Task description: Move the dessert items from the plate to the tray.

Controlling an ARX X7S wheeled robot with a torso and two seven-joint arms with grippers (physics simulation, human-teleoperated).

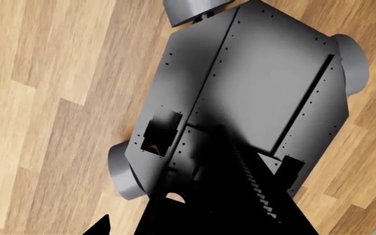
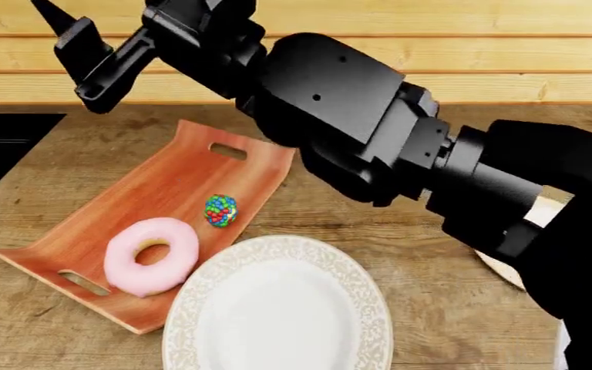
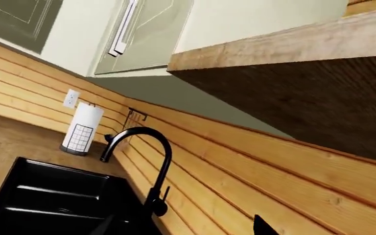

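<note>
The pink-frosted donut lies on the near half of the reddish-brown wooden tray. The small ball of coloured candy beads rests on the tray just beyond it. The white plate in front of the tray holds nothing. My right gripper hangs high above the tray's far end, open and empty. In the right wrist view the gripper faces the wall and sink. My left gripper shows only one dark fingertip over the floor. It is absent from the head view.
A black sink with a black faucet sits left of the counter, with a paper towel roll behind. A second plate peeks from under my right arm. The left wrist view shows my grey base on wood flooring.
</note>
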